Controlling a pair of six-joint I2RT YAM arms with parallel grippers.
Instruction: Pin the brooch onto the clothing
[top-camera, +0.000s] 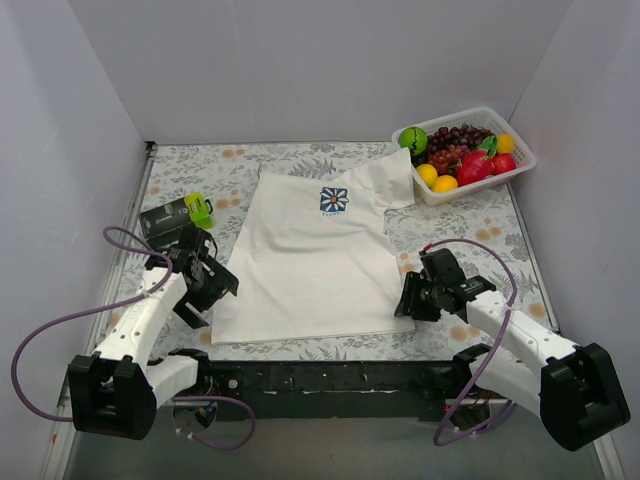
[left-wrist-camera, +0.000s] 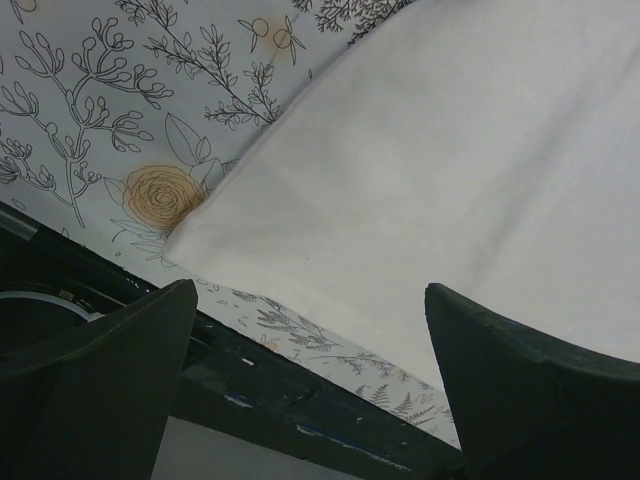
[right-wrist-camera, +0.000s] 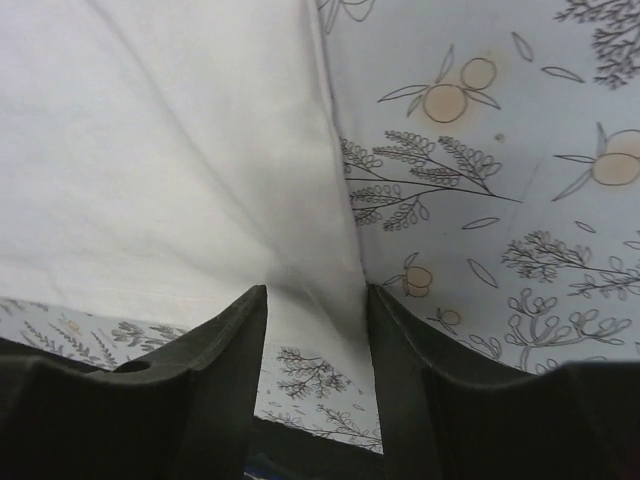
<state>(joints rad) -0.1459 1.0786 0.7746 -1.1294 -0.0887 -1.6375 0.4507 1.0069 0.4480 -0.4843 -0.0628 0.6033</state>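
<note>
Arms crouch beside the T-shirt (top-camera: 310, 260), left fingers (left-wrist-camera: 100, 380) gaping wide, right fingers (right-wrist-camera: 200, 400) narrowly parted, both empty.

Left gripper (left-wrist-camera: 310, 295), right gripper (right-wrist-camera: 316, 295): jaws apart.

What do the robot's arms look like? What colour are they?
Both the left arm and right arm have white tube-shaped links with chunky black joints. A thin purple cable loops along each one. Each ends in two dark, wedge-shaped fingers.

Floral-print table (top-camera: 250, 165) — T-shirt (top-camera: 300, 260), fruit basket (top-camera: 490, 183), dark box (top-camera: 163, 220)
</note>
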